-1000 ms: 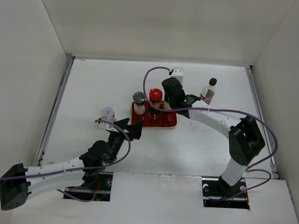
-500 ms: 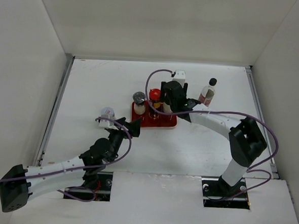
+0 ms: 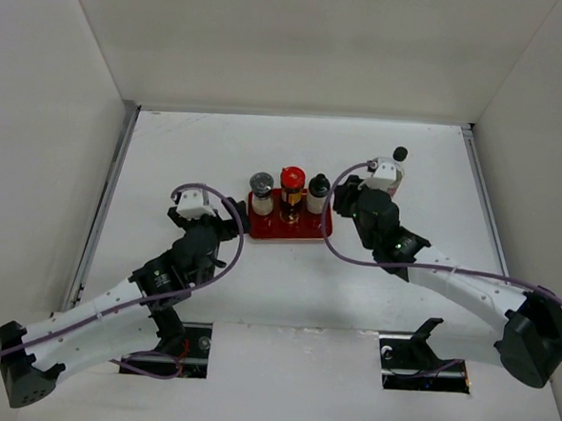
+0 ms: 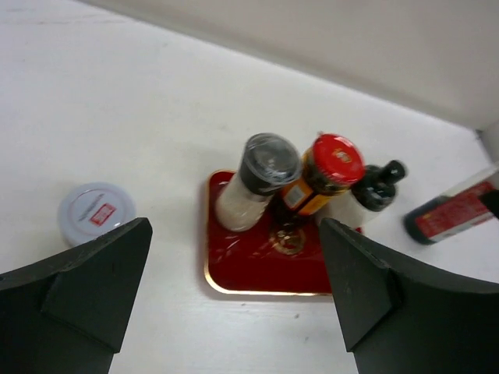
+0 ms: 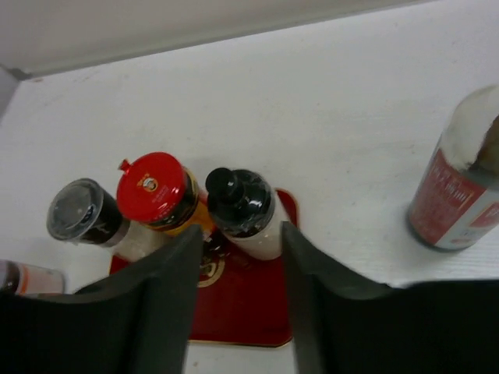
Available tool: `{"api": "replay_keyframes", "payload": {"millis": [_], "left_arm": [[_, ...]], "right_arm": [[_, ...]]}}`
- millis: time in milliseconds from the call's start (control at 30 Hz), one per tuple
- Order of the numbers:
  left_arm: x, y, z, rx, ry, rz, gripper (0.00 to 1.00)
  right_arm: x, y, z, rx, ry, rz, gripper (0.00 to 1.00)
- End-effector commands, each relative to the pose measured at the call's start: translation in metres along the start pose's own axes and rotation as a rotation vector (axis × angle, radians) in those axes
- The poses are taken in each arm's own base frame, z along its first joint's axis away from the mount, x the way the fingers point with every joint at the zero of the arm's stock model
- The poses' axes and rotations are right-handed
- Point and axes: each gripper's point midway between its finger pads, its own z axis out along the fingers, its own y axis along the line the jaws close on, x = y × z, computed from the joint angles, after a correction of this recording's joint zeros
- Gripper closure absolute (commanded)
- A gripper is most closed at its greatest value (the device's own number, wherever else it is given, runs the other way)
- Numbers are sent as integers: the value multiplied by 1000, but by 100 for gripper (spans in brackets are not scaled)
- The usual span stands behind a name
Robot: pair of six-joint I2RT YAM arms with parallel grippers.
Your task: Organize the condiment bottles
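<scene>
I read left fingers [image 4: 86, 296] spread, empty; white-lidded jar [image 4: 95, 212] upright on tabletop [image 4: 117, 101], left of red tray [image 4: 257, 276], nearest them; right fingers [image 5: 335, 312] mostly closed, red-labelled bottle [image 5: 456, 195] upright to right.

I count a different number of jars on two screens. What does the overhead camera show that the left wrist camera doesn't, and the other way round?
Only overhead: the left arm and right arm, whole. Only the left wrist: a white-lidded jar on the table left of the tray, not visible overhead. Both: the red tray holding a grey-lidded shaker, red-lidded jar and black-capped bottle, plus a red-labelled bottle off the tray.
</scene>
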Motion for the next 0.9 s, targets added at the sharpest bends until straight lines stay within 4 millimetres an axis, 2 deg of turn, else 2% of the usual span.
{"api": "replay_keyframes", "payload": {"millis": [0, 33, 100, 133, 200, 233, 333, 567, 700, 867], "left_arm": [[15, 36, -1, -157, 111, 125, 10], [16, 43, 3, -187, 125, 138, 10], [18, 51, 11, -224, 148, 153, 9], [19, 58, 17, -251, 161, 161, 9], [27, 67, 28, -287, 201, 173, 8], [32, 71, 33, -297, 221, 172, 8], [39, 81, 45, -329, 245, 174, 8], [52, 93, 59, -375, 270, 206, 9], [61, 110, 65, -416, 270, 199, 9], [65, 116, 72, -431, 268, 190, 13]], "right_arm": [[-2, 23, -13, -130, -76, 66, 65], [2, 22, -15, -140, -86, 72, 68], [11, 20, -20, -161, -99, 88, 67], [13, 18, -22, -168, -109, 95, 59], [15, 16, -27, -181, -129, 110, 35], [12, 17, -28, -187, -139, 117, 26], [11, 21, -32, -198, -146, 119, 15], [13, 23, -33, -202, -144, 111, 13], [12, 23, -33, -203, -146, 113, 12], [15, 23, -32, -200, -139, 108, 12]]}}
